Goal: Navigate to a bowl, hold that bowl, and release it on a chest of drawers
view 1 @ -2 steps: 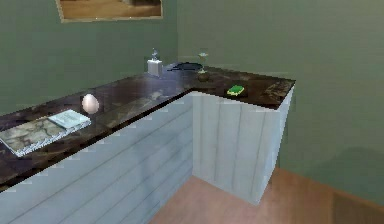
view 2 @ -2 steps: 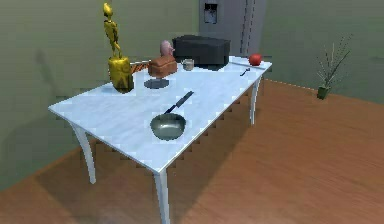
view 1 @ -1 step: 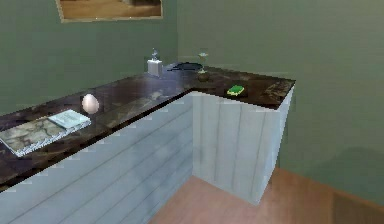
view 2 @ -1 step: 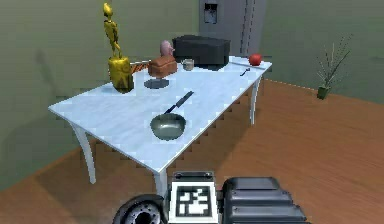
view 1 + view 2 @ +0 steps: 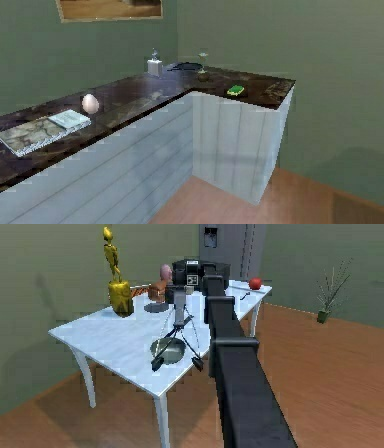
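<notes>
Arm point(image 5: 235, 374) reached over the table point(image 5: 100, 336); gripper point(image 5: 177, 360) stood at the grey bowl point(image 5: 163, 349), which lay on the tabletop. Its grip and any hold could not be determined. Approach judged complete; lift, carry and release on drawers outstanding.

The counter top point(image 5: 150, 92) is dark, mottled stone with a polished sheen, and its front point(image 5: 130, 165) is pale painted boards, matt and grooved. The booklet point(image 5: 35, 135) looks like glossy paper. The floor point(image 5: 310, 205) is warm, smooth wood. The table point(image 5: 100, 329) has a flat white painted finish, while the statue point(image 5: 117, 279) gleams like polished gold metal. The bowl point(image 5: 160, 348) may be dull grey metal. The arm point(image 5: 240, 374) is matt black.
</notes>
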Controlling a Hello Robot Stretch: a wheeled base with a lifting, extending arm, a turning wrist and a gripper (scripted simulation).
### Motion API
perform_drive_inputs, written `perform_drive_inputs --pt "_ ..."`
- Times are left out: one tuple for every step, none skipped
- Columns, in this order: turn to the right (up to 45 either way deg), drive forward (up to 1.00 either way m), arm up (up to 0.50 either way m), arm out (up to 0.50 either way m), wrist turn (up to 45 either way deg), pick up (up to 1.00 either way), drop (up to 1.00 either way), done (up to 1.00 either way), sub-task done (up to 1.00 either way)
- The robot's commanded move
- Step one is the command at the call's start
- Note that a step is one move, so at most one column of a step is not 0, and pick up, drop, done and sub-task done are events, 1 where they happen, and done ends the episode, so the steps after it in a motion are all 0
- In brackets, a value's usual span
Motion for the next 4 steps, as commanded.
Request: perform_drive_inputs --pt "0.0 0.00 0.00 0.00 45.0 0.00 0.00 0.00 0.00" --pt "0.0 0.00 0.00 0.00 45.0 0.00 0.00 0.00 0.00" --pt "0.0 0.00 0.00 0.00 45.0 0.00 0.00 0.00 0.00" --pt "0.0 0.00 0.00 0.00 12.0 0.00 0.00 0.00 0.00"
